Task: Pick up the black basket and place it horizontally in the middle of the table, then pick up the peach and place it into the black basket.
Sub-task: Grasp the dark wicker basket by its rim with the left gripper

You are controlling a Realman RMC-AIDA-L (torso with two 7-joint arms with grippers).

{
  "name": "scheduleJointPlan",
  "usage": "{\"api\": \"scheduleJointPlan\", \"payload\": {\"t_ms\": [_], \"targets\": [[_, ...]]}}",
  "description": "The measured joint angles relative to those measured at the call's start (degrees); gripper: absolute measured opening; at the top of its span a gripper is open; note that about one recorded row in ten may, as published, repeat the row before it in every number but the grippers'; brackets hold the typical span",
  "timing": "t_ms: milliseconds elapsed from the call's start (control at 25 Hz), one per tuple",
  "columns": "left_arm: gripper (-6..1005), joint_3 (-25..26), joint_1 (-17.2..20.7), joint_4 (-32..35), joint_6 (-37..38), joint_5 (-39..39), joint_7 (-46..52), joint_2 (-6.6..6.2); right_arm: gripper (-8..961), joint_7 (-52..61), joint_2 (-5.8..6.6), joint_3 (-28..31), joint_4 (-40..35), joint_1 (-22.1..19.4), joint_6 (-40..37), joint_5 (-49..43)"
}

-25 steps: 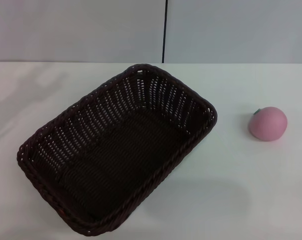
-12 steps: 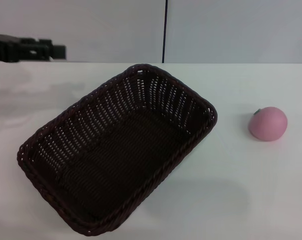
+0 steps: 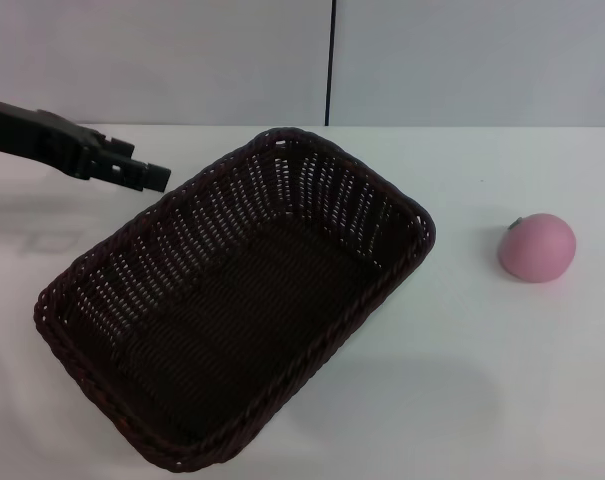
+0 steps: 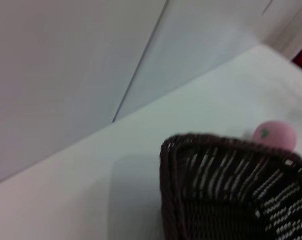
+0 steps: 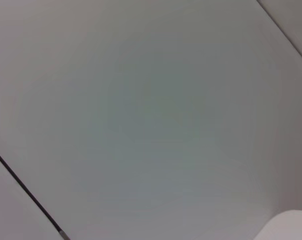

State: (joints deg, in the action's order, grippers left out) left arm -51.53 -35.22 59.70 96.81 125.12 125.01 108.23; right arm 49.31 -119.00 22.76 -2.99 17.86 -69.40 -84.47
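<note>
Black basket (image 3: 237, 300): lies on the white worktop (image 3: 482, 380), filling the centre and left of the head view. Its long axis runs on the diagonal, from about 7 o'clock near the robot up to about 1 o'clock at the far side. It sits upright with its open top up, and nothing is inside it.

Basket in the left wrist view: one rounded corner with its braided rim (image 4: 225, 185) fills the near part of the picture, and the open-weave side shows below the rim.

Peach (image 3: 537, 247): sits on the worktop at about 3 o'clock from the basket, well apart from it, green stem bit at its upper left. In the left wrist view it peeks out just past the basket rim (image 4: 273, 134).

Left claw (image 3: 152, 176): reaches in from the left edge of the head view, at about 10 o'clock from the basket's centre. Its dark tip hangs near the far-left long rim of the basket and appears not to touch it. It has hold of nothing. Its fingers stand open, but I cannot tell how far apart.

Right claw: not seen in the head view. Its wrist camera shows only a plain grey wall (image 5: 151, 120) with a thin dark seam.

Worktop: plain white, carrying only the basket and the peach.
</note>
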Motion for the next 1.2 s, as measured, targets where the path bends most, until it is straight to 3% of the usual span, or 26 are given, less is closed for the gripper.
{"api": "scheduleJointPlan", "payload": {"t_ms": [240,560,680,800,880,1200], "targets": [[769,0.0,-1.5,1.8,0.1,7.3,1.7,2.72,720,0.0,0.03,0.1,0.0,0.1,1.3,0.0],[759,-0.1,-1.9,2.2,-0.3,9.6,2.1,3.98,720,0.0,0.14,0.1,0.0,0.6,1.5,0.0],[755,-0.6,-2.5,2.2,-0.5,12.3,2.1,4.99,720,0.0,0.15,0.1,0.0,0.6,1.5,0.5],[751,-0.6,-2.5,2.2,-0.5,12.3,2.1,4.99,720,0.0,0.13,0.2,0.0,0.7,1.6,1.6],[749,-0.6,-3.9,2.0,-1.4,17.8,1.9,6.65,720,0.0,0.07,0.2,0.0,0.7,1.6,2.0],[739,-0.7,-5.6,1.8,-1.5,23.2,1.5,8.01,719,0.0,0.08,0.2,0.1,0.7,2.5,2.3]]}}
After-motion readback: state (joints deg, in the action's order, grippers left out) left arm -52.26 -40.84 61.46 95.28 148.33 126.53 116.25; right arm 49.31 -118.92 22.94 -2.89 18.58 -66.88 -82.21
